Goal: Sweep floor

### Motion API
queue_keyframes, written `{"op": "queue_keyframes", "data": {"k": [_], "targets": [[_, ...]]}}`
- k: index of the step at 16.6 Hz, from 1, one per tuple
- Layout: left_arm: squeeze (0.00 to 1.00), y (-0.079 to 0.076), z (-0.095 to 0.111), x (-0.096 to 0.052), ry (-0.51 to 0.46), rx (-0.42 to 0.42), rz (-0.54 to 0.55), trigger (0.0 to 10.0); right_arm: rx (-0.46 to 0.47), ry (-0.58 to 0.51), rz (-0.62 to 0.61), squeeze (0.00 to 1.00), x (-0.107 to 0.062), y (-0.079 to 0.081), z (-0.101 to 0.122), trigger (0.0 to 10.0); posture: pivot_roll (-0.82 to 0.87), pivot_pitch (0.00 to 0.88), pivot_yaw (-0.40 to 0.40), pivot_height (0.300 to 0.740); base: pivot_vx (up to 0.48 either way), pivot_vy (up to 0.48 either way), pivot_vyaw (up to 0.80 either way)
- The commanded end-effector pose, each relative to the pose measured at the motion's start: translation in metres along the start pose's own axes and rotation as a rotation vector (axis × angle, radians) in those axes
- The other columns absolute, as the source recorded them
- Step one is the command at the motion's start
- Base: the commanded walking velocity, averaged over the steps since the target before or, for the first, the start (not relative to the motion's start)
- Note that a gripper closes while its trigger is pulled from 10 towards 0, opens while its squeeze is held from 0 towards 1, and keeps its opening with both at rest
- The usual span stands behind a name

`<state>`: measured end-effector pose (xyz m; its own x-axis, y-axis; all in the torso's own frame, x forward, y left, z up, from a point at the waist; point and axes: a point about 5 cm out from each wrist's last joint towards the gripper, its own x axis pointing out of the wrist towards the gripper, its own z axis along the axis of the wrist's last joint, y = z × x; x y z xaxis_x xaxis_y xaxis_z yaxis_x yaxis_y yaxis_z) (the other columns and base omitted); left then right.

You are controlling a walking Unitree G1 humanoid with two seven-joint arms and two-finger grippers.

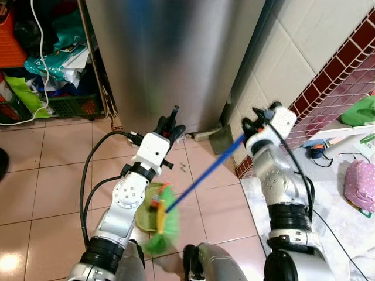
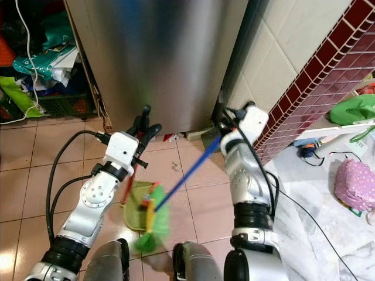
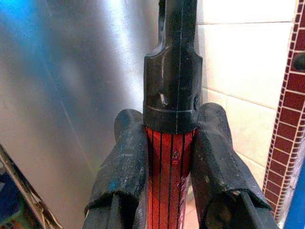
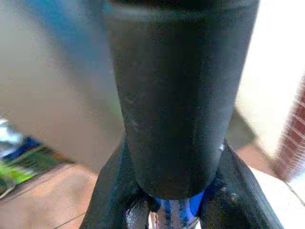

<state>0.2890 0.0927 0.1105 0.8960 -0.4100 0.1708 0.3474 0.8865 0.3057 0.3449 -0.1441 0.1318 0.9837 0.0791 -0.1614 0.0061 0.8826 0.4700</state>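
pink tiled floor [image 1: 53, 175] fronts a steel fridge [image 1: 170, 52]; right fingers [image 4: 114, 191] pinch the broom [image 1: 202, 175], left fingers [image 3: 121, 167] (likewise) the dustpan handle [image 3: 169, 167].

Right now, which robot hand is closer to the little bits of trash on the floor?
Left. The left end effector, clamped on the dustpan handle, is just beside the scraps; the right end effector, holding the broom, is farther off, by the tiled wall.

two silver arms with ribbed black joint rings, white wrist blocks, looping black cables; left gripper [image 1: 171, 124] and right gripper [image 1: 253, 122] have black fingers.
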Motion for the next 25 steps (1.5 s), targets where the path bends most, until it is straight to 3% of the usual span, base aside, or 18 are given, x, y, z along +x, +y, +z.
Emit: {"op": "queue_keyframes", "data": {"k": [1, 4, 5, 6, 10, 12, 15, 20, 24, 25], "targets": [[0.0, -0.008, 0.0, 0.001, -0.008, -0.009, -0.02, 10.0, 0.101, -0.016, 0.151, 0.0, 0.001, 0.022, 0.009, 10.0, -0.05, 0.183, -0.122, 0.74, 0.0, 0.0, 0.0], [0.0, -0.008, 0.0, 0.002, -0.019, -0.009, -0.016, 10.0, 0.027, -0.116, 0.324, 0.0, 0.001, 0.037, 0.043, 10.0, -0.05, 0.182, -0.128, 0.74, 0.0, 0.0, 0.0], [0.0, -0.009, 0.001, 0.002, -0.024, -0.009, -0.016, 10.0, -0.042, -0.201, 0.373, 0.0, 0.001, 0.042, 0.063, 10.0, -0.05, 0.18, -0.128, 0.74, 0.0, 0.0, 0.0], [0.0, -0.009, 0.002, 0.002, -0.03, -0.009, -0.015, 10.0, -0.112, -0.284, 0.388, 0.0, 0.002, 0.044, 0.083, 10.0, -0.05, 0.177, -0.129, 0.74, 0.0, 0.0, 0.0], [0.0, -0.005, 0.005, -0.002, -0.032, 0.02, 0.035, 10.0, -0.235, -0.439, 0.386, 0.0, 0.004, 0.045, 0.118, 10.0, -0.03, 0.179, -0.132, 0.74, 0.0, 0.0, 0.0], [0.0, 0.006, 0.007, -0.006, -0.029, 0.046, 0.12, 10.0, -0.32, -0.469, 0.397, 0.0, 0.006, 0.047, 0.118, 10.0, -0.01, 0.186, -0.136, 0.74, 0.0, 0.0, 0.0], [0.0, 0.031, 0.014, -0.017, -0.037, 0.073, 0.289, 10.0, -0.448, -0.502, 0.491, 0.0, 0.01, 0.063, 0.107, 10.0, 0.03, 0.197, -0.136, 0.74, 0.0, 0.0, 0.0], [0.0, 0.037, 0.023, -0.025, -0.042, 0.089, 0.311, 10.0, -0.544, -0.622, 0.626, 0.0, 0.009, 0.105, 0.098, 10.0, 0.07, 0.208, -0.131, 0.74, 0.0, 0.0, 0.0], [0.0, 0.037, 0.03, -0.03, -0.046, 0.089, 0.309, 10.0, -0.624, -0.622, 0.758, 0.0, 0.0, 0.118, 0.061, 10.0, 0.11, 0.22, -0.131, 0.74, 0.0, 0.0, 0.0], [0.0, 0.037, 0.031, -0.032, -0.043, 0.09, 0.308, 10.0, -0.729, -0.636, 0.817, 0.0, -0.005, 0.119, 0.043, 10.0, 0.11, 0.225, -0.13, 0.74, 0.0, 0.0, 0.0]]}}
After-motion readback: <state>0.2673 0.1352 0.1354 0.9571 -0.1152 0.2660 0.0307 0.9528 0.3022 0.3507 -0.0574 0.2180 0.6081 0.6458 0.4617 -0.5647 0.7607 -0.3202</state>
